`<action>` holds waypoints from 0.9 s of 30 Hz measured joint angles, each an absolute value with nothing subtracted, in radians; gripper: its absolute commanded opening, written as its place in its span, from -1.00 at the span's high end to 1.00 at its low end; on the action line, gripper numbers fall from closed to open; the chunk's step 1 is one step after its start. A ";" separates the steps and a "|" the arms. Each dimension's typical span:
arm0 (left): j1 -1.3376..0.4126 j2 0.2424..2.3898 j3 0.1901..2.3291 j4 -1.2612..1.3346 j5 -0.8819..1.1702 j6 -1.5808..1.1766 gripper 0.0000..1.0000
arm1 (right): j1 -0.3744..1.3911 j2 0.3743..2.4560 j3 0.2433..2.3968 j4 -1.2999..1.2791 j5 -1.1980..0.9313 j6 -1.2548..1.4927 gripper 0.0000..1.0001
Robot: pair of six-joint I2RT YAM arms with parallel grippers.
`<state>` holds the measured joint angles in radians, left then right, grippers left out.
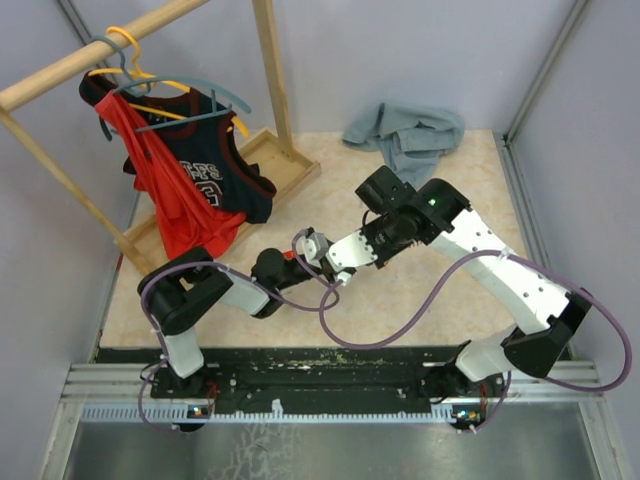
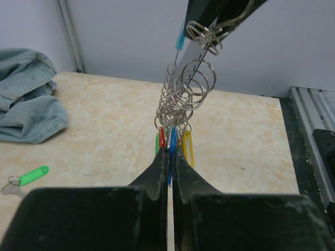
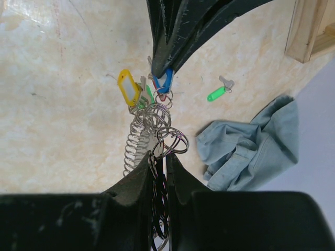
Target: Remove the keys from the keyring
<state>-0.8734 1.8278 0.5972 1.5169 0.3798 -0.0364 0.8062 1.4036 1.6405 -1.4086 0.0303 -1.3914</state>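
Observation:
The keyring [image 2: 178, 102] is a bunch of linked silvery rings stretched between my two grippers above the table. It also shows in the right wrist view [image 3: 144, 130]. My left gripper [image 2: 170, 151] is shut on the blue tag [image 2: 172, 137] at the bunch's lower end, beside red [image 2: 162, 137], green and yellow tags [image 2: 187, 146]. My right gripper [image 3: 160, 157] is shut on the rings at the other end. In the top view the left gripper [image 1: 308, 243] and right gripper [image 1: 335, 268] meet at mid-table. One key with a green tag [image 2: 32, 175] lies loose on the table, also in the right wrist view [image 3: 215, 94].
A crumpled denim cloth [image 1: 405, 135] lies at the back of the table, near the loose key [image 3: 246, 146]. A wooden clothes rack [image 1: 275, 80] with a jersey [image 1: 190, 170] on hangers stands at back left. Grey walls surround the table.

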 measured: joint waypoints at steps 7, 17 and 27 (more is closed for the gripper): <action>-0.832 1.784 0.580 1.517 0.460 -0.168 1.00 | 0.787 1.398 1.608 -1.382 -0.039 -1.383 1.00; -0.815 1.786 0.581 1.517 0.564 -0.285 1.00 | 0.787 1.394 1.597 -1.368 -0.081 -1.367 1.00; -0.796 1.724 0.581 1.433 0.630 -0.411 1.00 | 0.718 1.363 1.528 -1.304 -0.191 -1.336 1.00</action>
<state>-0.7956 1.7245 0.5808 1.4326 0.6296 -0.4107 0.7181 1.3628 1.5276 -1.3037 -0.1909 -1.3361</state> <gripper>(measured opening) 0.013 0.110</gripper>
